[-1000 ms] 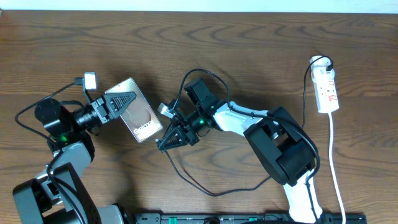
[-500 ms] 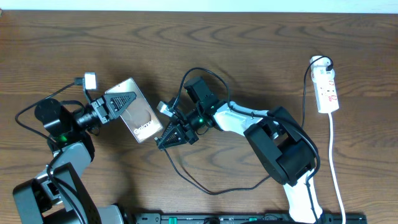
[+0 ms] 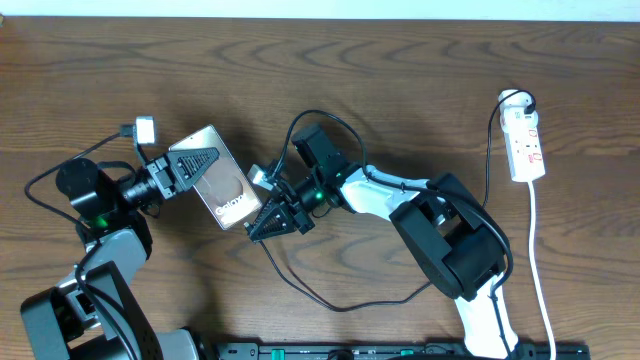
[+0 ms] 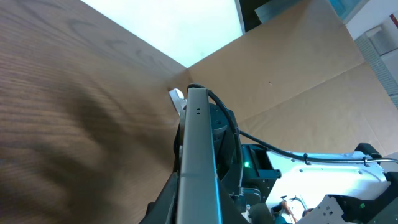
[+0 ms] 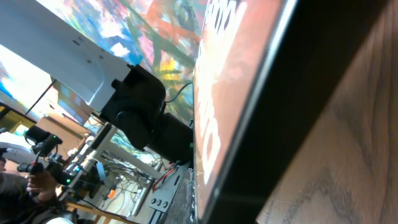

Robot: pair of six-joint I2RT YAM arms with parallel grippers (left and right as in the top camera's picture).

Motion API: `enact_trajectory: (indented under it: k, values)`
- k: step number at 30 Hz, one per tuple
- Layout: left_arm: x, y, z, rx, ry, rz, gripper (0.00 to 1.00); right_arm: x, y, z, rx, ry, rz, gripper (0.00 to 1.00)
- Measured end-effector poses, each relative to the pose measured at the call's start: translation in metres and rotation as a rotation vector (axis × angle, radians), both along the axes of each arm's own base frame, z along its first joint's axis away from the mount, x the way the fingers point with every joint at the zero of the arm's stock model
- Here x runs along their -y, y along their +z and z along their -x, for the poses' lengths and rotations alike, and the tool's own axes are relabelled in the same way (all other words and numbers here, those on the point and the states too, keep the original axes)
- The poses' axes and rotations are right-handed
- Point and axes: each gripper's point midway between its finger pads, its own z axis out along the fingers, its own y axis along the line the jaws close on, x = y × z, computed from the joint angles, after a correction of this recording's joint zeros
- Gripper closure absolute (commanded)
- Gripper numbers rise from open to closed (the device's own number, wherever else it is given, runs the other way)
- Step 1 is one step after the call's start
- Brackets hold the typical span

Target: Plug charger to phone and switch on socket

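The phone [image 3: 232,188] is a glossy slab with white lettering, held tilted above the table. My left gripper [image 3: 200,163] is shut on its upper left end. In the left wrist view the phone [image 4: 196,149] shows edge-on. My right gripper [image 3: 258,230] sits at the phone's lower right end with its fingers closed to a point. The thin black charger cable [image 3: 330,305] trails from those fingers, and the small plug tip pokes out just past them. The right wrist view shows the phone's face [image 5: 227,93] and dark edge very close. The white socket [image 3: 526,143] lies at the far right.
The socket's white cord [image 3: 540,260] runs down the right side to the front edge. The charger cable loops over the table in front of the right arm. A black rail [image 3: 400,350] lies along the front edge.
My right gripper has crept a little left and down, closer to the phone's lower end. The left gripper and the phone have not moved.
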Motion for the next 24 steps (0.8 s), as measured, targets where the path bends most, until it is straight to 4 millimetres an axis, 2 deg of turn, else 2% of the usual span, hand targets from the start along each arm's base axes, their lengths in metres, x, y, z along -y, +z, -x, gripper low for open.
enact_trajectory:
  k: [24]
  values:
    - [0.0014,-0.0048,0.003,0.03,0.0,-0.018,0.92,-0.0038,-0.0037,-0.0055,0.026,-0.03,0.016,0.99]
